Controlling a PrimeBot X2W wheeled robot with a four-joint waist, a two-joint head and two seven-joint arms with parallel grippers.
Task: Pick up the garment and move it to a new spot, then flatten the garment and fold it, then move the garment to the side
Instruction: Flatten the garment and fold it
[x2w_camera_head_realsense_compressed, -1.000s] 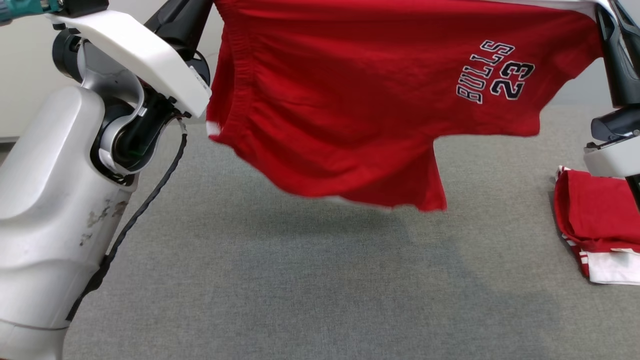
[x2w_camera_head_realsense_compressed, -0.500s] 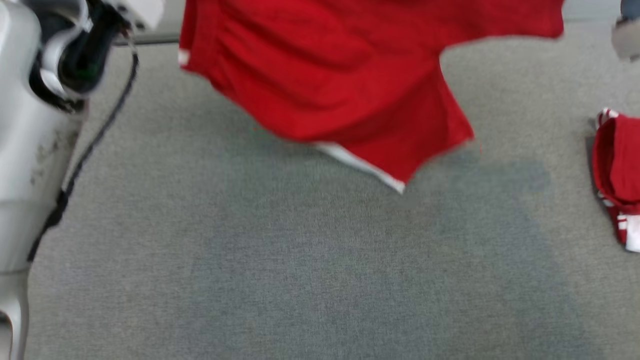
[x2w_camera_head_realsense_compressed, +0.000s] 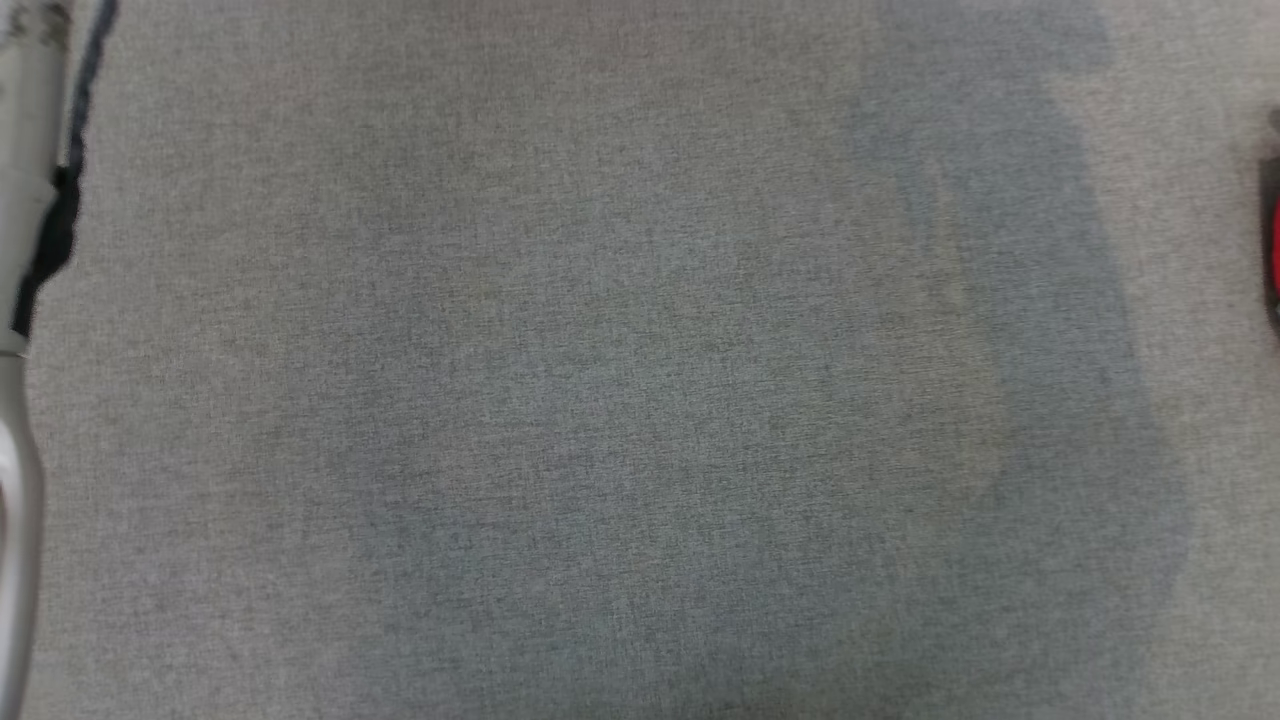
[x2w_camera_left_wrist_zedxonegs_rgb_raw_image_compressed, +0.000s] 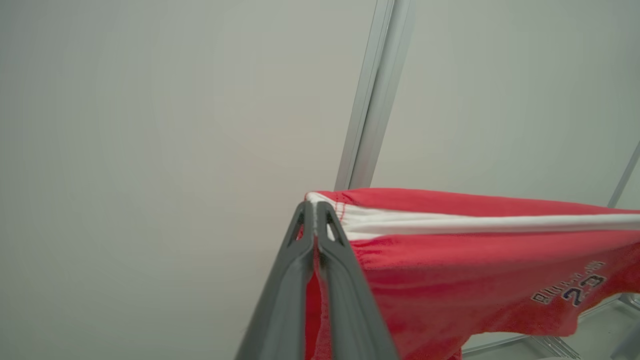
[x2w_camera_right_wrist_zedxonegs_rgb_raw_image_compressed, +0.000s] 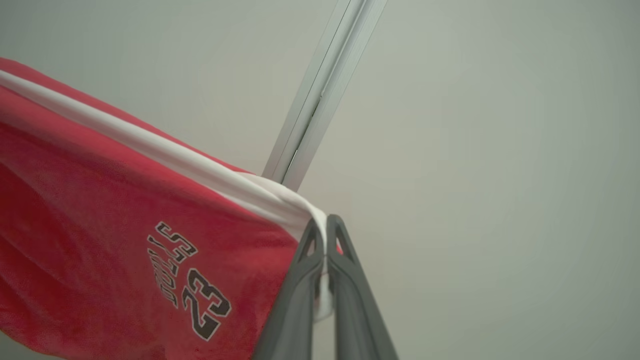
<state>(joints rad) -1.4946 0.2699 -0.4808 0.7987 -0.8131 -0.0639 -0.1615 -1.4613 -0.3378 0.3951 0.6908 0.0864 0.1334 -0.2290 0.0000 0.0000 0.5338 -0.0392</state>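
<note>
Red fabric garment with white trim and "23" print hangs aloft, stretched between the left gripper and right gripper, both sets of fingers clamped narrow on its trimmed corners. Pickup done; laying down, flattening, folding and moving aside remain. Another red cloth lies at the right edge of the grey fabric surface; judged no obstruction.

Pale grey arm shell, black cable, dark grey tapered jaws, triangular tip cut-outs.

A blurry red thing is cut off at the right edge. The small letters on the garment look fuzzy.
</note>
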